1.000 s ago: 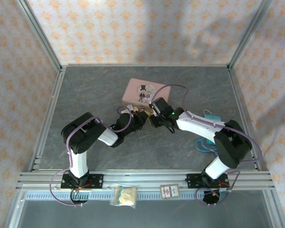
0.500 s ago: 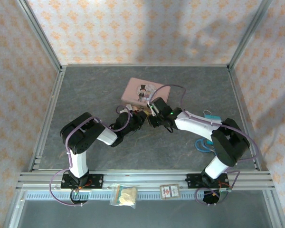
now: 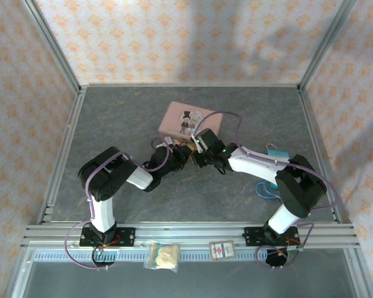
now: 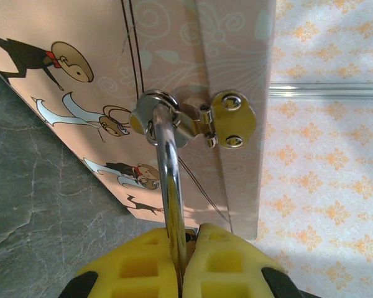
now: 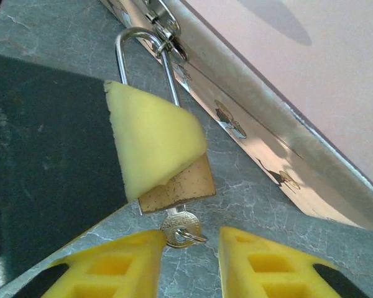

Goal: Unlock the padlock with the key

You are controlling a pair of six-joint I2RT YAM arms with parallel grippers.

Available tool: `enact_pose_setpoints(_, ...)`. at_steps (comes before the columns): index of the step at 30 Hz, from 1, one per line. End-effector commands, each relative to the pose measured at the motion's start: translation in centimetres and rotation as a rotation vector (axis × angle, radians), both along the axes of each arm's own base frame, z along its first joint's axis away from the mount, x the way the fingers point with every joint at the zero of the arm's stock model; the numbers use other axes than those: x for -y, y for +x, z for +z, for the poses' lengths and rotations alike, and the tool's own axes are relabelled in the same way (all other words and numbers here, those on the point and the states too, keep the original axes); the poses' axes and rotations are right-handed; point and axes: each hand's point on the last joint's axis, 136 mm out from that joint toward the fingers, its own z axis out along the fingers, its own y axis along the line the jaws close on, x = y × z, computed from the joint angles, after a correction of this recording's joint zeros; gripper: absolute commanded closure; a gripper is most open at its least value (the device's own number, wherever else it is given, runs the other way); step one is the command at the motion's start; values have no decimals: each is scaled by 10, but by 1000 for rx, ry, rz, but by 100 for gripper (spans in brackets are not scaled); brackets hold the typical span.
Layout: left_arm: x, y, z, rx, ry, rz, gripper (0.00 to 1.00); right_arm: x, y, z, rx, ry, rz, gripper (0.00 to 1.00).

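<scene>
The key [image 5: 180, 227] already sits in the keyhole, so the step in hand is taking hold of it to turn it. The left claw [image 4: 188, 245] is pressed together on the padlock [image 5: 185, 185], gripping it where the shackle [image 4: 169, 180] meets the brass body. One of its yellow pads [image 5: 150, 139] covers most of that body in the right wrist view. The right claw [image 5: 189, 251] is spread, with the key's round head lying between its fingers and touching neither.

The padlock hangs from the hasp [image 4: 230, 121] on the near side of the pink tin [image 3: 189, 118], just above the tabletop [image 3: 112, 118] and between the two claws. Its long axis runs from the hasp towards the right claw. The shackle end points at the tin and the keyhole end faces the right claw. The key sticks out along the same line.

The next move likely calls for the right claw to ease in a little and pinch the flat head squarely. It would then twist about the padlock's long axis while the left claw holds the body from turning with it. The head is small and thin, so a skewed pinch could slip off or pull the key out.
</scene>
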Motion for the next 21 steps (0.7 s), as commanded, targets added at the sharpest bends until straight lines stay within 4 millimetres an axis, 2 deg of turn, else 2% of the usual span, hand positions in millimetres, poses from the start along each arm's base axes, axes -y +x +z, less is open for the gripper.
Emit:
enact_pose_setpoints(1, 18, -13, 67, 136, -173, -102, 100, 1, 10, 1, 67, -14, -11, 73)
enact_pose_setpoints(11, 13, -21, 77, 113, -256, -147, 100, 0, -5, -1, 89, 9, 83, 70)
enact_pose_setpoints(17, 7, -22, 71, 100, -209, -144, 100, 5, -5, 11, 217, 46, 106, 73)
enact_pose_setpoints(21, 4, -21, 69, 101, -191, -137, 100, 8, 4, 26, 283, 43, 84, 73)
